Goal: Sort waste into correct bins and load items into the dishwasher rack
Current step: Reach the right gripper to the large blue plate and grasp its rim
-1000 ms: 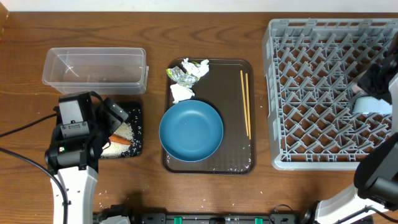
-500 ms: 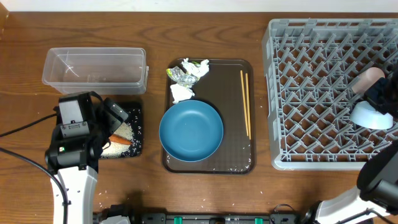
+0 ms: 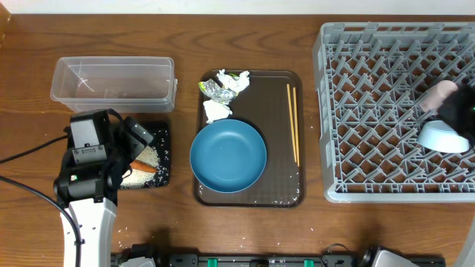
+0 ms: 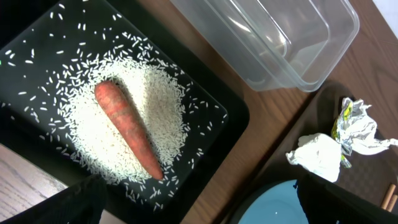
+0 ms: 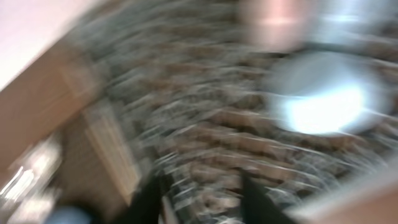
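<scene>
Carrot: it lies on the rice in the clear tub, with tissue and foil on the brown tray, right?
Not quite. The carrot lies on the rice in the black tray, not the clear tub, as the left wrist view shows. Tissue and foil are on the brown tray, as you said.

No legible text, label, brand, number or sign is shown in any view. Any print on the wrapper (image 3: 237, 76) is too small to be read, and the right wrist view is blurred throughout.
</scene>
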